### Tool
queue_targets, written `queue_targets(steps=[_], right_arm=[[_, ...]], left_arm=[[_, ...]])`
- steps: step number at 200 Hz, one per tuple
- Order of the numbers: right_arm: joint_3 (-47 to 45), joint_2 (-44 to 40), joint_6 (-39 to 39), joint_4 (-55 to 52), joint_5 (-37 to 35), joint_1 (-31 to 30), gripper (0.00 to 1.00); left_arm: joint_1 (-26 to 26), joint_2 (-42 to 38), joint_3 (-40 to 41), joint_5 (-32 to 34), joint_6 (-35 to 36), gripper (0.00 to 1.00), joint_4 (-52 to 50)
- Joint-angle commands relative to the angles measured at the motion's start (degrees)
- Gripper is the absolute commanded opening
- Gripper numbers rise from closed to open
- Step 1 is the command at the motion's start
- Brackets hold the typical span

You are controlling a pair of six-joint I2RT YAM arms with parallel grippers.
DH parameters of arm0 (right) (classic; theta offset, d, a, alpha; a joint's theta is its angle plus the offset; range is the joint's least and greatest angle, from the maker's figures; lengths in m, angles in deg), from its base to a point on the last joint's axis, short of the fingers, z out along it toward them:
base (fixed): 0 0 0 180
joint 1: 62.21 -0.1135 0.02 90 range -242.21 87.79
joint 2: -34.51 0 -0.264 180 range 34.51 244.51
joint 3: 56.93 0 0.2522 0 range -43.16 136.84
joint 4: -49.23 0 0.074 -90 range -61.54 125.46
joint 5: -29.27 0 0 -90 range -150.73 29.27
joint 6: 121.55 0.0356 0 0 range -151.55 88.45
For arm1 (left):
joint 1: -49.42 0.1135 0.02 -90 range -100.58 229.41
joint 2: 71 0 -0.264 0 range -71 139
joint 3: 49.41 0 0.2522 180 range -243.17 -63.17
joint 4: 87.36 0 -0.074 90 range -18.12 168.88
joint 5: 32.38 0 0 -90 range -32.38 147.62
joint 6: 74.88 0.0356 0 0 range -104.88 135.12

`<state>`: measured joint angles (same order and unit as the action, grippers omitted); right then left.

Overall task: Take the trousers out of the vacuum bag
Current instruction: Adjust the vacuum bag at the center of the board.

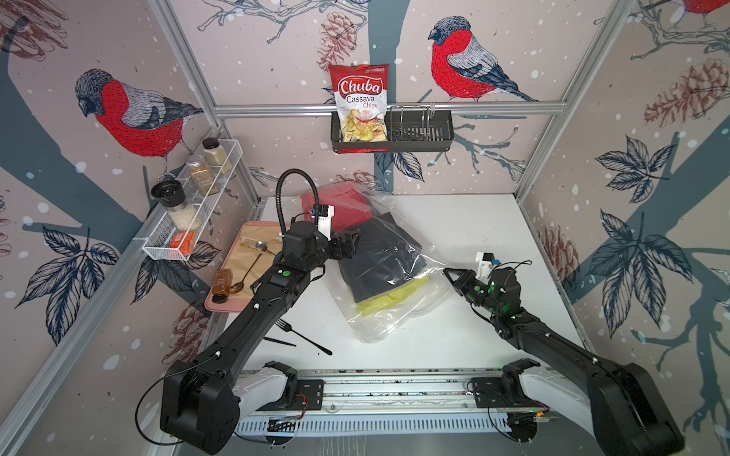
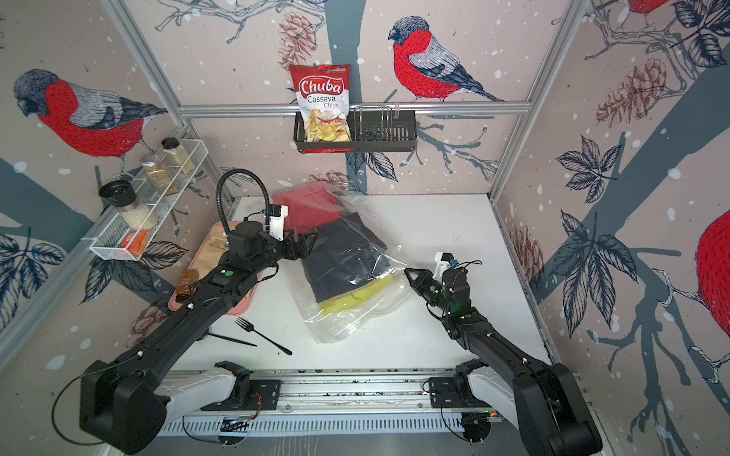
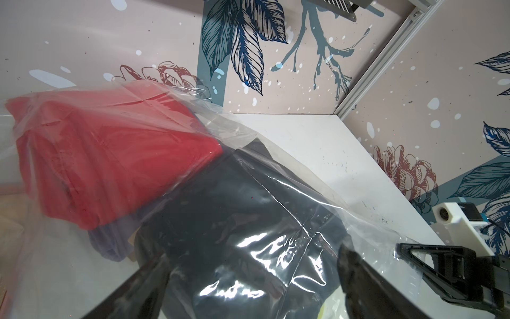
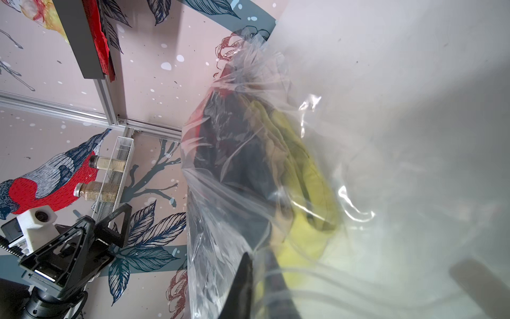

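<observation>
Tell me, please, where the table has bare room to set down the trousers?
Free: the far right corner of the table, between the vacuum bag and the walls; also the near strip between bag and front rail. Crowded: the left side, with pink tray, fork and open left gripper. The right gripper, shut, holds the bag's right edge.

You see the vacuum bag [image 1: 395, 323] as clear, glossy plastic, crinkled and throwing bright highlights. The trousers [image 1: 375, 252] inside it look like soft, matt cloth. Under them your tabletop [image 1: 474, 229] is smooth, matt white with faint scuffs. The left hand [image 1: 349, 245] and right hand [image 1: 447, 271] are matt black plastic. The frame rail [image 1: 493, 106] is brushed metal; the chips packet [image 1: 358, 98] is shiny printed film.
</observation>
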<state>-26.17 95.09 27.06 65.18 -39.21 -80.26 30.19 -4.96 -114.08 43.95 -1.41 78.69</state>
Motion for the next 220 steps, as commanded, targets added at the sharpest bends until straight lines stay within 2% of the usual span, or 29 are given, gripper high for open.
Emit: queue_targets(steps=[1,80,124,145,161,192,220], right_arm=[[2.5,2.8,-2.6,2.3,3.4,2.6,0.06],[18.4,18.9,-9.5,1.5,7.3,8.1,0.03],[19.6,19.3,-10.2,1.0,8.0,8.3,0.05],[17.4,18.3,-10.4,1.1,7.4,6.4,0.12],[15.4,16.8,-10.4,1.1,7.1,4.7,0.25],[10.2,11.9,-9.8,1.0,6.0,1.7,0.42],[5.2,6.0,-8.7,1.7,5.9,-0.3,0.56]], left_arm=[[0.2,0.3,0.2,-1.3,-0.4,0.97,3.0],[2.5,0.2,-0.1,-1.5,-3.2,0.97,3.1],[11.7,4.3,-2.1,0.1,-10.9,0.97,-0.5],[15.3,9.9,-5.9,1.4,-11.9,0.97,-3.6],[17.4,14.5,-8.5,-0.6,-12.5,0.96,-4.0],[17.7,20.2,-11.4,-4.4,-10.8,0.96,-2.0],[17.2,22.9,-13.0,-10.8,-11.4,0.96,2.5]])
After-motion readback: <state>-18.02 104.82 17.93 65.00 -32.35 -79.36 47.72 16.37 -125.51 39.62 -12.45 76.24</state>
